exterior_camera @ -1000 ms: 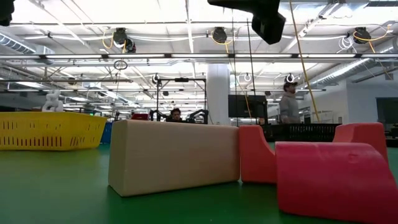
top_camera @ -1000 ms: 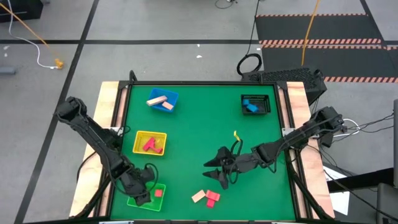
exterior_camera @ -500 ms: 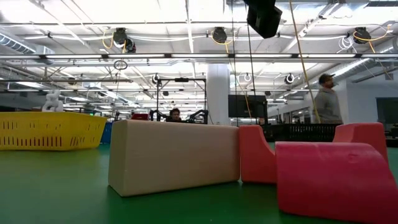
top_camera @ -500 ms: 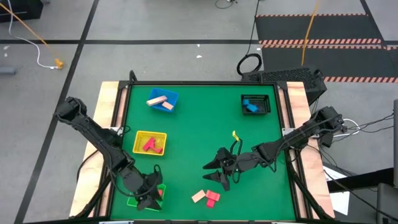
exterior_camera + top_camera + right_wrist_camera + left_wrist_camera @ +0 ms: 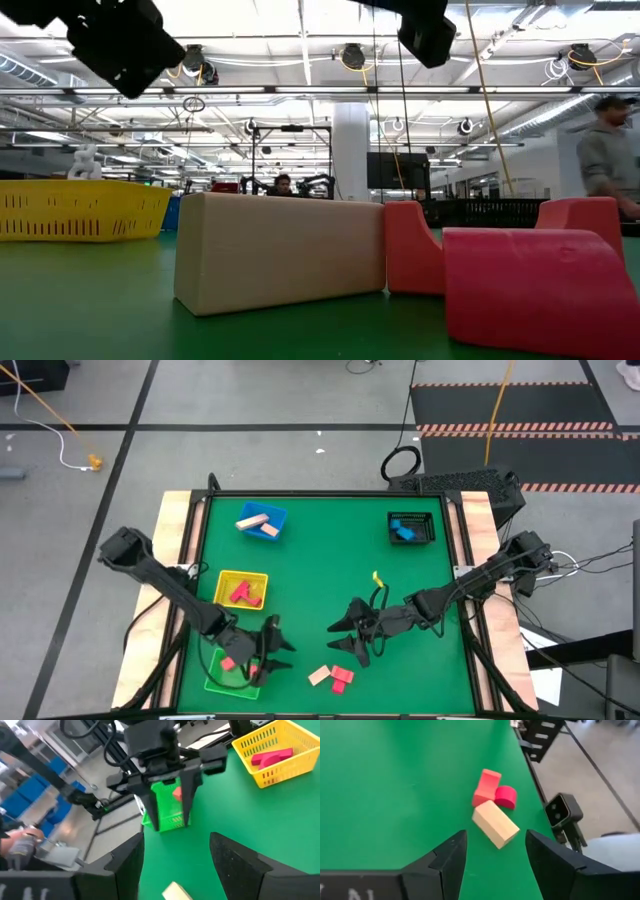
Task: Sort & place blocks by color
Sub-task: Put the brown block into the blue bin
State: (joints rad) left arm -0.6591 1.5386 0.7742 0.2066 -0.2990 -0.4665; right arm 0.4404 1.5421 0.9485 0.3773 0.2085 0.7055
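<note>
Three loose blocks lie together near the table's near edge: a tan bar (image 5: 319, 676) (image 5: 495, 824) (image 5: 280, 250), a red block (image 5: 342, 678) (image 5: 486, 787) and a rounded red piece (image 5: 506, 796) (image 5: 540, 290). My left gripper (image 5: 272, 645) (image 5: 495, 855) is open and hangs just right of the green tray (image 5: 232, 682), pointing toward these blocks. My right gripper (image 5: 345, 635) (image 5: 175, 865) is open above the table, just beyond the blocks, and faces the left gripper (image 5: 167, 785). Neither touches anything.
The green tray (image 5: 167, 805) holds a red block (image 5: 177, 794). The yellow tray (image 5: 241, 590) holds red pieces. The blue tray (image 5: 262, 520) holds tan and pink blocks. The black mesh basket (image 5: 411, 527) holds a blue block. A person (image 5: 610, 150) walks in the room behind.
My left gripper has swung from above the green tray toward the table's right, turning to face the loose blocks, and now shows in the low view's upper left. The person behind the table has walked to the right.
</note>
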